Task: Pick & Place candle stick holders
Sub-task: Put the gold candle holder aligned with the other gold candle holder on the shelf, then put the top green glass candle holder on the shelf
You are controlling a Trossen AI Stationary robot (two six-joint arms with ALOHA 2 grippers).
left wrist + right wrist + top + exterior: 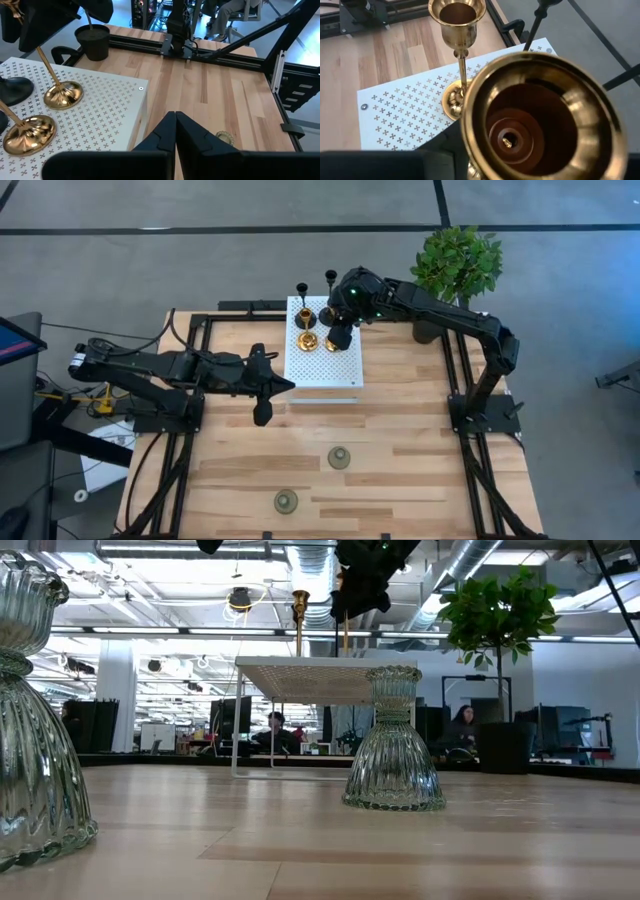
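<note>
Right claw [341, 332] open around shiny gold brass candle holder [540, 120] over white perforated stand [345, 365]. Rigid, slick, top-heavy; grip thin stem. Left claw [175, 131] closed, idle above bench [400, 430].

In the high view, the right gripper [341, 332] covers the second shiny gold candle stick holder [332, 340] on the white perforated platform [322, 365]; its fingers cannot be made out. The squat ribbed grey-green glass holder [35, 710] is cut off by the low view's left edge. The black plant pot [428, 330] is mostly hidden under green leaves [458, 262].
</note>
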